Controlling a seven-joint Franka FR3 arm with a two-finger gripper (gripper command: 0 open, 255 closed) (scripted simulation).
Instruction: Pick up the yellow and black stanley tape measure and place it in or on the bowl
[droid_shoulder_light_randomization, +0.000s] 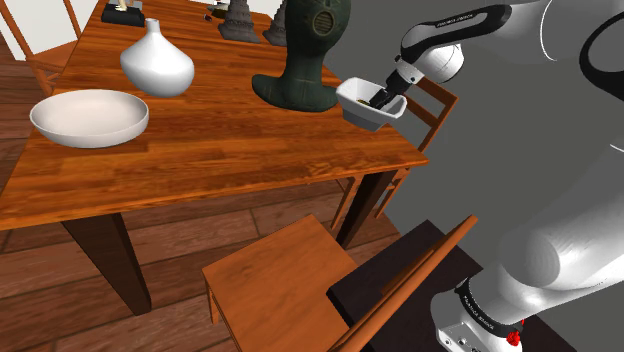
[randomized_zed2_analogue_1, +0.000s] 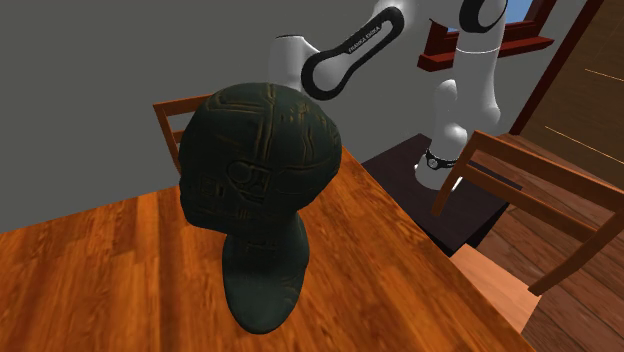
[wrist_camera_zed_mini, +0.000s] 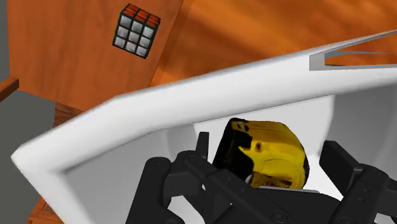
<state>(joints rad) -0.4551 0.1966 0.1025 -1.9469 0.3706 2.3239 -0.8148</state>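
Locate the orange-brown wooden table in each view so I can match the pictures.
Shoulder view: the orange-brown wooden table spans the upper left, carrying the dark green head-shaped bust.
Second exterior view: the table covers the lower left, under that bust.
Wrist view: its top shows beyond the rim of the white square bowl.
Shared landmark: the bust, in both exterior views.

In the shoulder view, a wide bowl (droid_shoulder_light_randomization: 88, 117) lies at the left of the table (droid_shoulder_light_randomization: 230, 150) with a vase (droid_shoulder_light_randomization: 157, 62) behind it to the right. A head sculpture (droid_shoulder_light_randomization: 305, 60) stands right of the middle, and a small square bowl (droid_shoulder_light_randomization: 365, 118) sits at the right edge just beside the sculpture's base. The tape measure (wrist_camera_zed_mini: 267, 149) lies inside the small bowl, between the parted fingers of the gripper (wrist_camera_zed_mini: 270, 158). One chair (droid_shoulder_light_randomization: 285, 285) stands before the table and another (droid_shoulder_light_randomization: 432, 100) behind the small bowl.
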